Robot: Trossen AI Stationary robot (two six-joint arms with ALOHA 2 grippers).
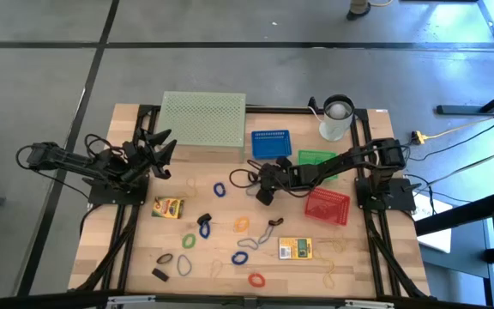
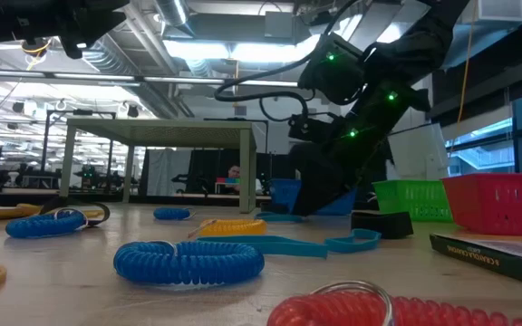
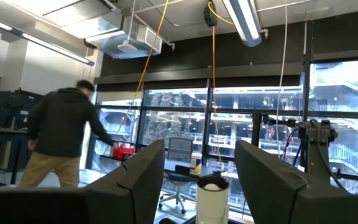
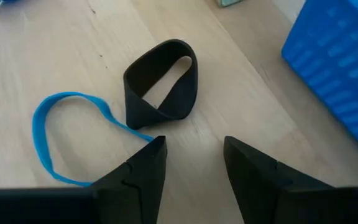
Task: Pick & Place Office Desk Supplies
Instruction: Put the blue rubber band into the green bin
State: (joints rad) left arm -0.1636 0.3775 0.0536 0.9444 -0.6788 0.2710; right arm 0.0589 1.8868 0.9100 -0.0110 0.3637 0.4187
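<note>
Loose supplies lie scattered on the wooden table. A black band loop stands on its edge, and a thin blue band lies flat against it. My right gripper is open, slanting down just short of the black loop and touching nothing; in the high view it is at the table's middle. My left gripper waits open at the left, raised and pointing up into the room. Two yellow-green boxes lie flat, with coloured loops between them and a blue coil near the front.
A blue basket, a green basket and a red basket stand around my right arm. A white cup and a pale green mesh stand sit at the far edge. A person stands in the room behind.
</note>
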